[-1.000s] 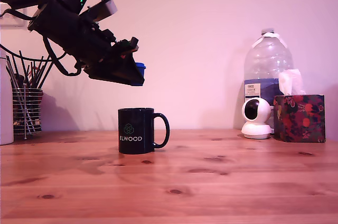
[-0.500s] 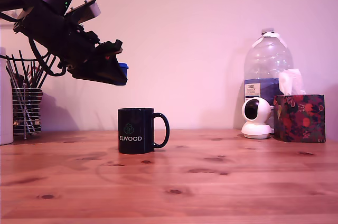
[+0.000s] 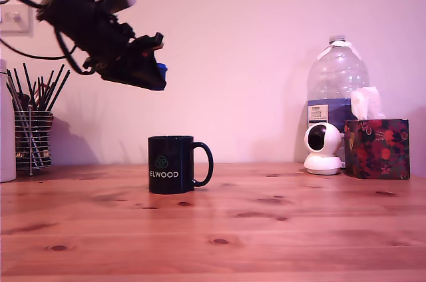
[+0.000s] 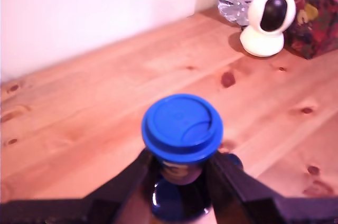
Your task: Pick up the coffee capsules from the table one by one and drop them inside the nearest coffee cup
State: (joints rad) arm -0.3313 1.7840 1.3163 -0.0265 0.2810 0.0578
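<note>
A small bright blue coffee capsule [image 3: 160, 69] is pinched at the tip of my gripper [image 3: 158, 74], which hangs high over the table [image 3: 266, 229]. It is above and a little to the exterior view's left of the black ELWOOD coffee cup [image 3: 172, 164]. The cup stands upright with its handle toward the exterior view's right. In the wrist view the capsule's round lid [image 4: 182, 128] faces the camera, and the gripper [image 4: 182, 168] is shut on its body with a dark finger [image 4: 129, 179] at each side. A dark glossy shape behind the capsule is too hidden to identify.
At the exterior view's right stand a large water bottle [image 3: 337, 89], a white dome camera [image 3: 323, 149] and a floral tissue box [image 3: 377, 147]. A wire holder of dark sticks [image 3: 33, 139] and a white container [image 3: 6, 129] stand at the left. The wall is close behind.
The arm swung the capsule to the exterior view's left, then lifted it and eased back right. It now hangs higher above the cup. The cup has not moved.
</note>
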